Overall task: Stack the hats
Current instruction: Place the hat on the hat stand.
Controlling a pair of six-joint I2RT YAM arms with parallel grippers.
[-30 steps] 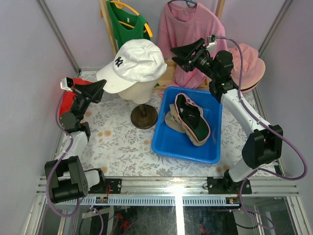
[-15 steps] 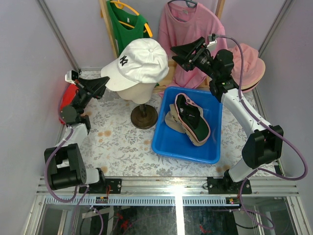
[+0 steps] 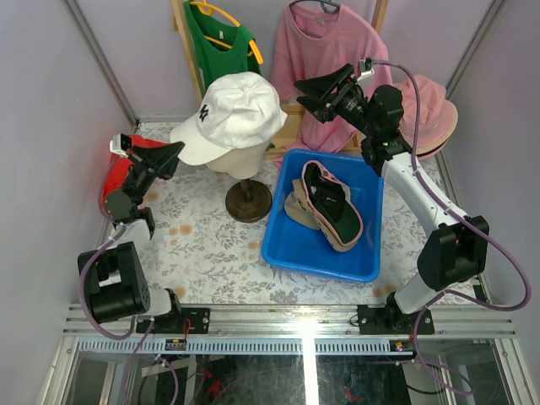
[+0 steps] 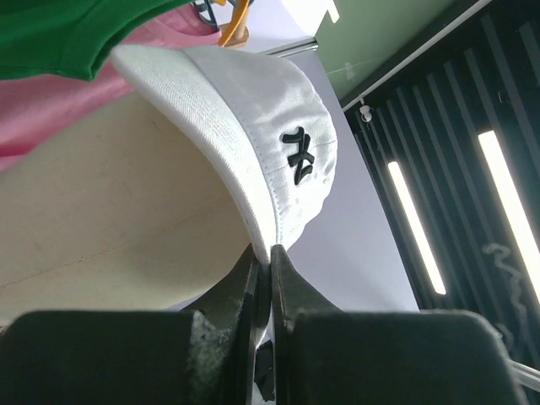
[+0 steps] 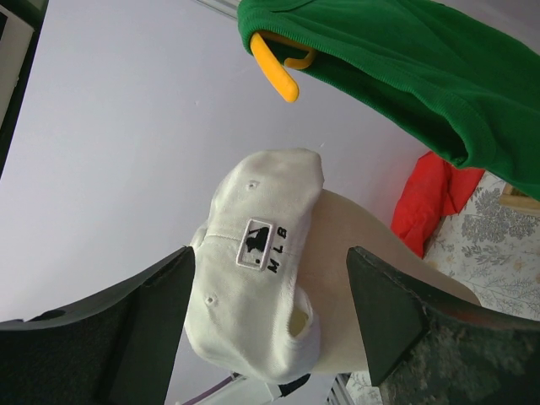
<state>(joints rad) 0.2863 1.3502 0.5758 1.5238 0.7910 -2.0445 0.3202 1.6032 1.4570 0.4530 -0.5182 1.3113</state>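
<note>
White twill cap [image 3: 240,105] on a smooth mannequin head [image 3: 229,160] (upper centre), brim pinched by left gripper [image 3: 178,148]; right gripper [image 3: 300,93] fingers apart

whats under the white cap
A cream mannequin head on a dark round stand sits under the white cap; the head's crown is hidden by the cap.

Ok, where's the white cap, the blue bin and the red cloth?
white cap [image 3: 236,110]: top view, on its crown.
blue bin [image 3: 299,249]: top view, on its floor.
red cloth [image 5: 432,198]: right wrist view, on its middle.
</note>
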